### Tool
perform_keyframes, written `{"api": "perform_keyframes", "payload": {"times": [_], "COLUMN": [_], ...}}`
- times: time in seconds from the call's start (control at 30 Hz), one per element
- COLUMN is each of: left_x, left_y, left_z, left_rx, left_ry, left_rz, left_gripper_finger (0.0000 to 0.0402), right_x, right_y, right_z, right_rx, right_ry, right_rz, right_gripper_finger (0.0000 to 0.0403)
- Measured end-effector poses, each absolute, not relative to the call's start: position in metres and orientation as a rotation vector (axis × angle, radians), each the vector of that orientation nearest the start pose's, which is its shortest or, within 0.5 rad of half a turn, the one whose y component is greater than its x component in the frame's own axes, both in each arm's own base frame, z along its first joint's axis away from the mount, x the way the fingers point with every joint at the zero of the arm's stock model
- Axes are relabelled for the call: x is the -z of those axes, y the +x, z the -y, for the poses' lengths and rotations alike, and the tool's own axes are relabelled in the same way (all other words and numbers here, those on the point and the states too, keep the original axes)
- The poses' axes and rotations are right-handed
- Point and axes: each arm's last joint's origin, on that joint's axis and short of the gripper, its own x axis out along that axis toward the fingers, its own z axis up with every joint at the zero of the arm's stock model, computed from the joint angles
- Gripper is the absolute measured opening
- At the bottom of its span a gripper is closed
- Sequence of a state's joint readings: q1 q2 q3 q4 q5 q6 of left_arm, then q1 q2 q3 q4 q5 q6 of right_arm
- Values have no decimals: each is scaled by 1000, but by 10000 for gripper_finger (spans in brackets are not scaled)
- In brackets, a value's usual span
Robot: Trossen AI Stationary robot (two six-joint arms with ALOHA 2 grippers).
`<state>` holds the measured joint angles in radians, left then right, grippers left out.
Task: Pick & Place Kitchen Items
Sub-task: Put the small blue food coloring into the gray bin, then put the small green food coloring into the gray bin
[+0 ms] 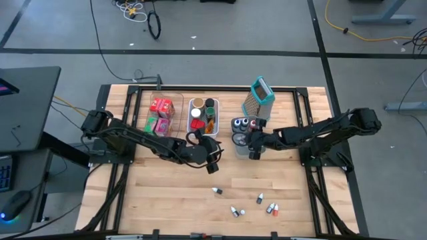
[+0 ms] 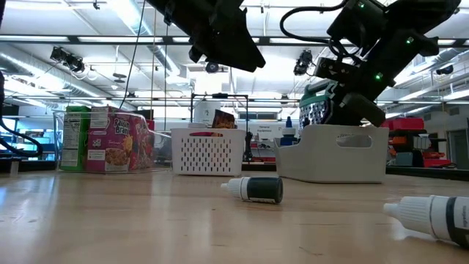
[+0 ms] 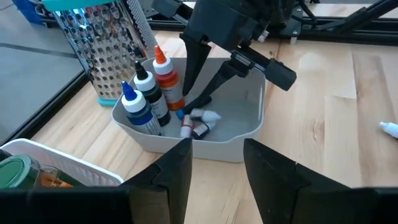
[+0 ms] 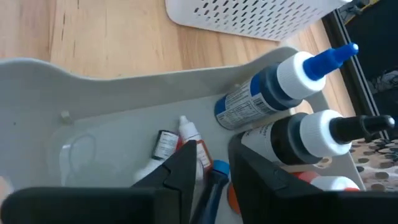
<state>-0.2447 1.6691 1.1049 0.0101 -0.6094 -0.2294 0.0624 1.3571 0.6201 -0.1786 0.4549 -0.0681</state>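
Several tiny dropper bottles lie on their sides on the near part of the table point(image 1: 259, 198) point(image 2: 256, 189). The grey bin point(image 1: 235, 139) point(image 3: 155, 140) holds three tall bottles point(image 3: 148, 93) point(image 4: 273, 93) standing up, and a few tiny bottles point(image 3: 199, 121) point(image 4: 186, 140) lying on its floor. My right gripper point(image 1: 252, 148) point(image 3: 194, 106) point(image 4: 214, 158) reaches down inside this bin, open, its fingers on either side of a small blue-capped bottle point(image 4: 217, 168); I cannot tell whether they touch it. My left gripper point(image 1: 212, 155) point(image 3: 217, 148) hovers open and empty just left of the bin.
A metal grater with a teal top point(image 1: 260, 97) point(image 3: 106, 43) stands behind the grey bin. A white perforated bin point(image 1: 203, 115) point(image 2: 209, 150) and a clear bin of red, green and pink packets point(image 1: 162, 113) sit to the left. The two grippers are close together.
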Motion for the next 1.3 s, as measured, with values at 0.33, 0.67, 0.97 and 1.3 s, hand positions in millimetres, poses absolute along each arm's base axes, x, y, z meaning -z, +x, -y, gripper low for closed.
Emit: {"api": "perform_keyframes", "payload": {"times": [0.33, 0.67, 0.97, 1.3], "left_x": [-235, -225, -179, -148], "left_y": [357, 343, 313, 301], "left_z": [79, 109, 132, 132], "left_rx": [-168, -1, 111, 174], "left_ry": [-44, -15, 26, -22], "left_rz": [-517, -632, -533, -467], "left_gripper_finger": [153, 153, 153, 162], "right_x": [-176, -189, -189, -189], "right_y": [252, 263, 264, 264], "right_z": [-3, -6, -8, -8], "right_rx": [382, 345, 288, 306], "right_ry": [-351, -379, -338, -229], "right_rz": [-783, -619, -612, -592], "right_gripper_finger": [141, 144, 144, 144]}}
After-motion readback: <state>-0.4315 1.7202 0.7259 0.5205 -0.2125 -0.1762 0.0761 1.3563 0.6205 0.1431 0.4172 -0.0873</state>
